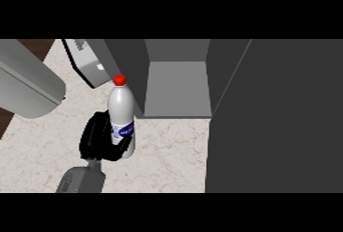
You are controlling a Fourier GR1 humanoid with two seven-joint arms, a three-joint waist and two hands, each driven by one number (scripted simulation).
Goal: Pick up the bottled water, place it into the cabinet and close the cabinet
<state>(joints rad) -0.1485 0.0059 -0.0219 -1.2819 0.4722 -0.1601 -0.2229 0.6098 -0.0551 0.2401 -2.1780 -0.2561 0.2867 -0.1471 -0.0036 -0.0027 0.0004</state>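
Observation:
The bottled water (pixel 121 106) is white with a red cap and a blue label. It is upright over the marbled counter (pixel 167 154), just in front of the left edge of the cabinet's opening and outside it. My left hand (pixel 98 136) is shut on the bottle's lower half, with black fingers curled round it from the left and a dark finger crossing its base. The grey forearm (pixel 80 180) comes in from the lower edge. The cabinet (pixel 178 88) is open and its grey shelf is bare. My right hand does not show.
A broad dark panel (pixel 275 118), seemingly the cabinet's open door, fills the right side. A white appliance (pixel 87 63) sits behind the bottle at the upper left. A big grey rounded shape (pixel 23 86) covers the left edge. Brown floor (pixel 33 45) shows beyond the counter.

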